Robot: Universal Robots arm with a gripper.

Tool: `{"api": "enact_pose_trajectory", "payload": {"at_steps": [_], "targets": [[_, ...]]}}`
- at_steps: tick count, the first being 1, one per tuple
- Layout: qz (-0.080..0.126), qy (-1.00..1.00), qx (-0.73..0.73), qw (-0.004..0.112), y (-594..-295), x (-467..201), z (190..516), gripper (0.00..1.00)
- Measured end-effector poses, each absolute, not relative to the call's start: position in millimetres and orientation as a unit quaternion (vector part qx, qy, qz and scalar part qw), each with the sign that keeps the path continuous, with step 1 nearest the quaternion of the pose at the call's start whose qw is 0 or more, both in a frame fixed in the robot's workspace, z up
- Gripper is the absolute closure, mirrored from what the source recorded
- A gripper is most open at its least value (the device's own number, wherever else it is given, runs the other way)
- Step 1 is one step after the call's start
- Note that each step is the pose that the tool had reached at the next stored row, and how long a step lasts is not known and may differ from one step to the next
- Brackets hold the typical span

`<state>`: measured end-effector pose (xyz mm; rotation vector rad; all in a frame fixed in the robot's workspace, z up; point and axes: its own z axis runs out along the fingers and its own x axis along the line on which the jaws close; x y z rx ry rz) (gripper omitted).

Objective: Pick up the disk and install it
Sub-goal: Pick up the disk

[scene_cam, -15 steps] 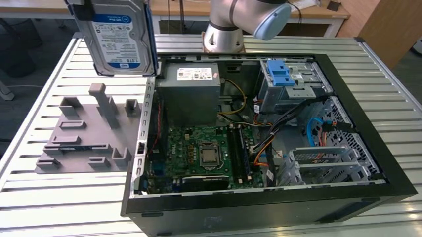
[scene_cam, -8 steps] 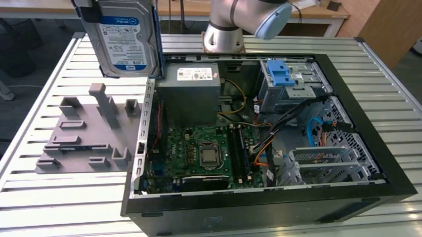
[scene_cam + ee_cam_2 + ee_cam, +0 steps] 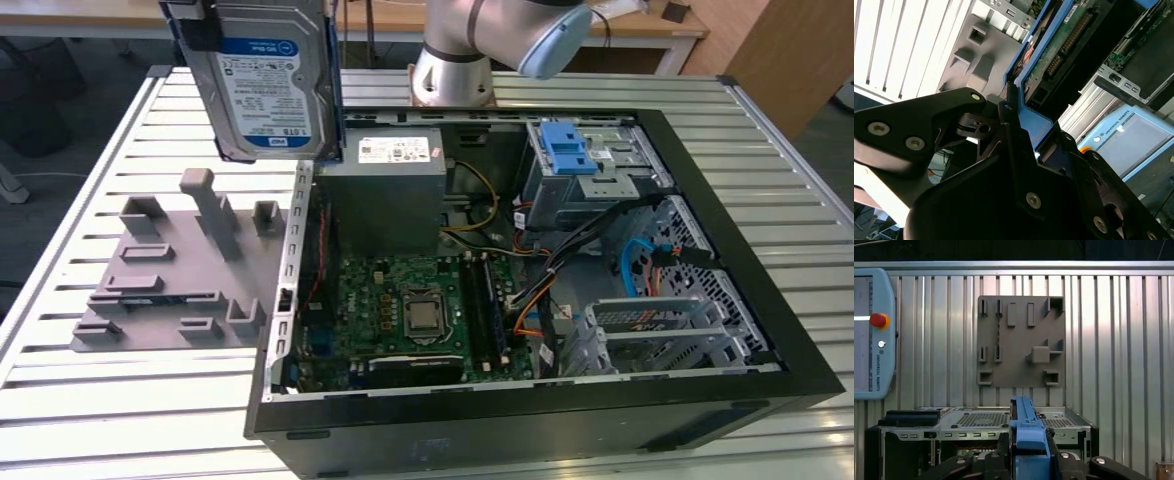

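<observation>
Your gripper [image 3: 1029, 456] is pressed together on the disk [image 3: 267, 85]. In both wrist views the black fingers [image 3: 961, 117] pinch it by the blue carrier rail on each side. The disk hangs upright with its white-and-blue label facing the exterior camera, at the top of the exterior view's left half, above where the grey fixture plate [image 3: 147, 300] meets the wall of the open computer case [image 3: 534, 412]. Everything rests on a table [image 3: 107, 410] of pale metal slats running across the exterior view, which catch some glare. The fixture plate lies flat on them, just beside the case on the exterior view's left, with its posts and slots standing up. Inside the case you can see the grey power-supply box [image 3: 380, 200] at the back, the green motherboard [image 3: 400, 300] in front of it, and a blue-topped drive cage [image 3: 577, 155] toward the exterior view's right. The arm [image 3: 454, 60] rises from the table's far edge. A teach pendant [image 3: 869, 340] with a red button lies on the slats. Beyond the table are wooden desks [image 3: 387, 15] and a dark floor [image 3: 67, 100].
</observation>
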<state>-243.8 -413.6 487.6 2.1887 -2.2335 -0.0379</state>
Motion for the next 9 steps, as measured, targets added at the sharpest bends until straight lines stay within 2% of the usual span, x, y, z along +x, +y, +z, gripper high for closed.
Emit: {"api": "enact_pose_trajectory", "payload": {"at_steps": [6, 9], "targets": [[-0.012, -0.714, 0.7, 0.007, -419.2, -234.8, 487.6, 0.64], [-0.016, -0.714, 0.7, 0.003, -422.4, -232.2, 487.5, 0.64]]}}
